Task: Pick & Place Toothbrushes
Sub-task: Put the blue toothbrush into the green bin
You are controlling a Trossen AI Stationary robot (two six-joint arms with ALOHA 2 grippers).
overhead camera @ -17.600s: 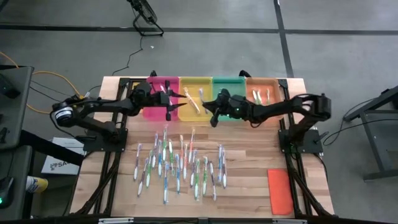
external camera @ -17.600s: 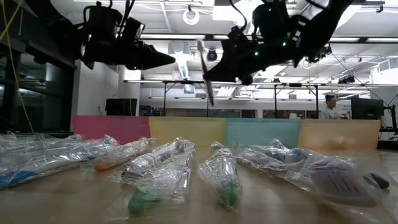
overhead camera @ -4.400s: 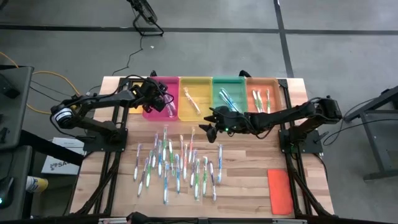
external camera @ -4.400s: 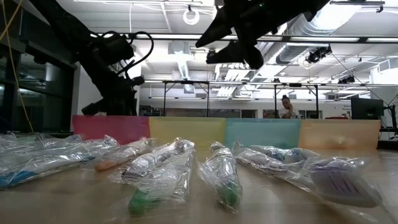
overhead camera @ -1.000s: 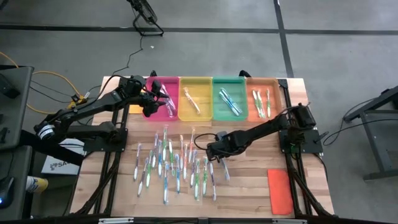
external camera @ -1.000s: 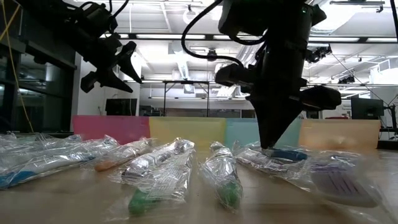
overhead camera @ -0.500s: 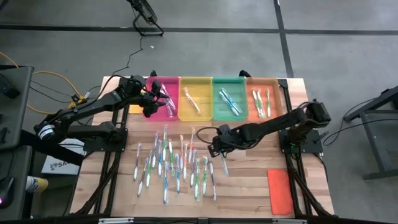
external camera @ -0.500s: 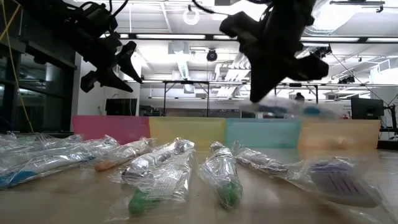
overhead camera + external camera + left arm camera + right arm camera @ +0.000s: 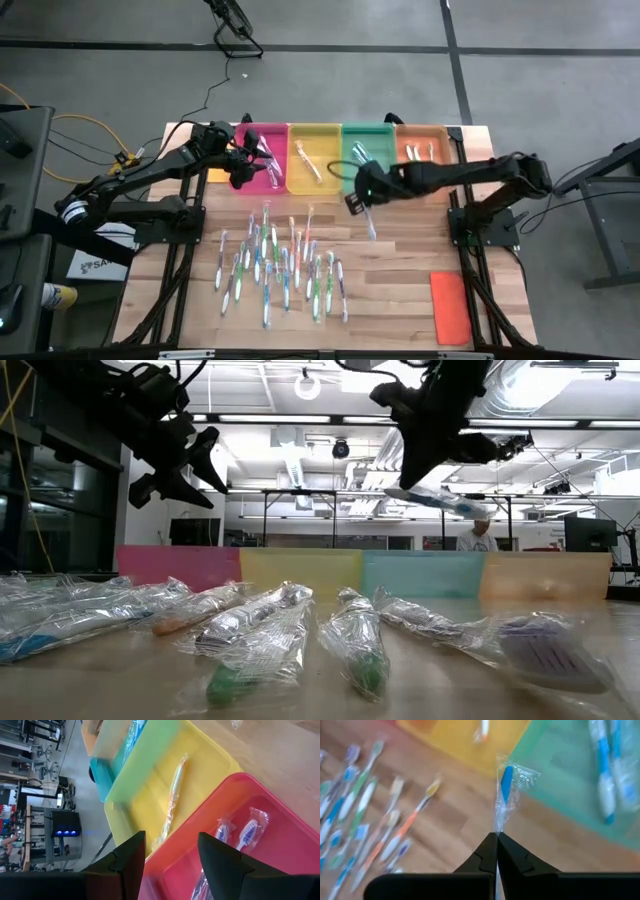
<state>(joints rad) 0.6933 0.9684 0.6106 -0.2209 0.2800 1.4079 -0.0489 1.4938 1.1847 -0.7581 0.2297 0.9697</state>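
An overhead camera looks straight down on the whole wooden bench. A low camera sits at bench-top height, close behind clear-wrapped toothbrushes, facing a row of coloured plastic trays that both views share. Each wrist camera looks closely past its own dark fingers at those trays.

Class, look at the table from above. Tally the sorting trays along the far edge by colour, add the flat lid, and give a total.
Pink tray: 1
Yellow tray: 1
Green tray: 1
Orange tray: 1
Flat orange lid: 1
Total: 5
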